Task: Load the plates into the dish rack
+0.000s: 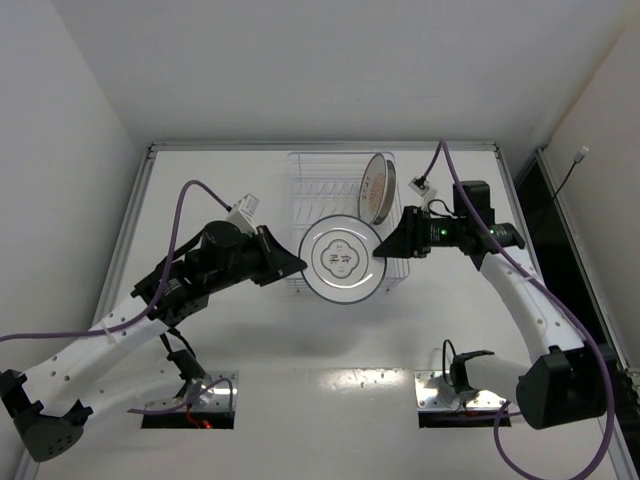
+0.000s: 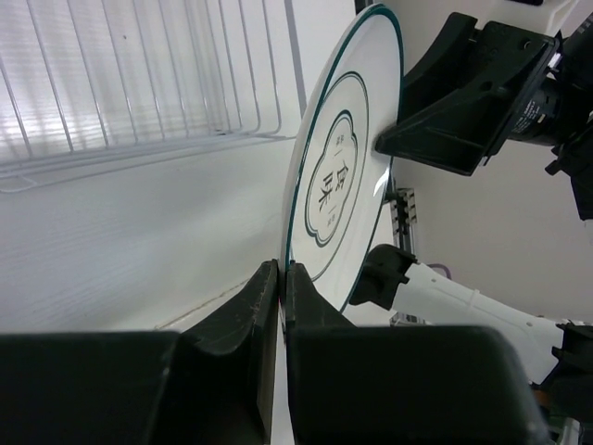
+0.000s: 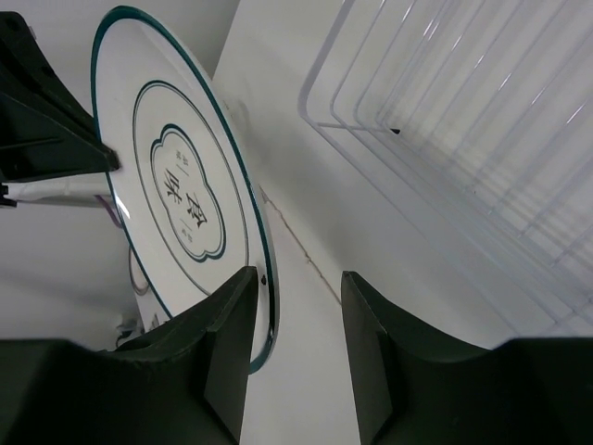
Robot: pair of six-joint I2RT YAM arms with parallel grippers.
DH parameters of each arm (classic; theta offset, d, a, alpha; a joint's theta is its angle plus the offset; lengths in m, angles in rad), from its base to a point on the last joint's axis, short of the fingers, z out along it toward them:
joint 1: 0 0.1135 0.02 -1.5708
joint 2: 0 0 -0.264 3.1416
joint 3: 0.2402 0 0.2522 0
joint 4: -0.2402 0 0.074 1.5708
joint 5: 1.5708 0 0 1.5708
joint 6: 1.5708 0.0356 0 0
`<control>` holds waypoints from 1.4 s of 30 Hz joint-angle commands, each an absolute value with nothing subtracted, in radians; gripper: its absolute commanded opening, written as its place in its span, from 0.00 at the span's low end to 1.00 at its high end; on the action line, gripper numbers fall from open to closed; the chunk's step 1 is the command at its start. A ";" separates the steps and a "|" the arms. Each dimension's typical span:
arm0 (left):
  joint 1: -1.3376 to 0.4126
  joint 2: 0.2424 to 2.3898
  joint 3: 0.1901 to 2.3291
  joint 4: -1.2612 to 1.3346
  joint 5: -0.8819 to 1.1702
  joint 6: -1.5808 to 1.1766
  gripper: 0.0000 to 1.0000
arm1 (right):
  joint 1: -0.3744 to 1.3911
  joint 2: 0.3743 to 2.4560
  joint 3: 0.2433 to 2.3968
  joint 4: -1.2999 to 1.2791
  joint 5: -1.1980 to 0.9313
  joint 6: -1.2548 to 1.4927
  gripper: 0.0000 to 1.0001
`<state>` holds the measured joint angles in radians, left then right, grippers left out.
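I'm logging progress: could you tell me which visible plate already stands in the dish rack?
The plate with the orange-brown centre, standing on edge in the dish rack; the dark-ringed plate is instead pinched at its rim by the left pincer.

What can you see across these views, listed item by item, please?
White table: one, white, under everything.
See-through wire dish rack: one, clear, far middle of the table.
Round white plate with orange-brown centre: one, standing tilted in the rack.
Round white plate with teal rim and centre drawing: one, held over the rack's near end.
Left claw: one, black, shut on the teal-rimmed plate's rim.
Right claw: one, black, open at its opposite rim.
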<state>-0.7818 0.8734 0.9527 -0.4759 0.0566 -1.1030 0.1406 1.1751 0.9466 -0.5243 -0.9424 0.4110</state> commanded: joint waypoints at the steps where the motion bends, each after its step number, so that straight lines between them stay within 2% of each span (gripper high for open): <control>1: -0.765 0.850 0.994 -0.400 0.081 -1.097 0.00 | 0.138 1.175 0.962 -0.471 -0.965 0.405 0.38; 4: -0.765 0.850 0.985 -0.391 0.092 -1.097 0.00 | 0.138 1.175 0.940 -0.414 -0.995 0.448 0.32; 7: -0.765 0.850 0.973 -0.367 0.101 -1.108 0.00 | 0.138 1.175 0.914 -0.370 -1.006 0.495 0.04; 8: -0.765 0.850 0.973 -0.358 0.101 -1.108 0.00 | 0.138 1.175 0.914 -0.356 -1.006 0.495 0.00; 11: -0.756 0.850 0.962 -0.357 0.101 -1.108 0.00 | 0.138 1.175 0.926 -0.356 -1.006 0.508 0.00; 13: -0.756 0.859 0.953 -0.368 0.101 -1.108 0.06 | 0.138 1.175 0.957 -0.365 -0.997 0.508 0.00; 14: -0.746 0.871 0.953 -0.389 0.101 -1.098 0.15 | 0.138 1.175 0.980 -0.377 -0.986 0.508 0.00; 17: -0.736 0.917 0.980 -0.461 0.101 -1.063 0.27 | 0.138 1.184 1.040 -0.396 -0.950 0.508 0.00; 20: -0.736 0.954 1.009 -0.524 0.092 -1.037 0.45 | 0.129 1.184 1.103 -0.423 -0.870 0.517 0.00; 21: -0.736 0.954 1.020 -0.537 0.074 -1.037 0.54 | 0.118 1.195 1.139 -0.432 -0.827 0.517 0.00; 24: -0.736 0.954 1.032 -0.601 0.023 -1.028 0.75 | 0.109 1.233 1.207 -0.465 -0.734 0.517 0.00; 27: -0.736 0.943 1.074 -0.675 -0.055 -1.028 0.81 | 0.109 1.299 1.311 -0.528 -0.578 0.506 0.00; 31: -0.736 0.924 1.108 -0.739 -0.132 -1.017 0.81 | 0.142 1.385 1.506 -0.653 -0.266 0.482 0.00; 37: -0.736 0.914 1.138 -0.792 -0.175 -0.999 0.82 | 0.290 1.531 1.752 -0.765 0.293 0.434 0.00; 42: -0.736 0.914 1.149 -0.834 -0.205 -0.979 0.83 | 0.449 1.673 1.916 -0.842 0.608 0.416 0.00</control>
<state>-0.7444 0.9249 1.1065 -0.7944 -0.1665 -1.0061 0.3813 1.6165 1.8256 -0.8070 0.3016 0.4400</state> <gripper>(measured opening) 0.825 0.021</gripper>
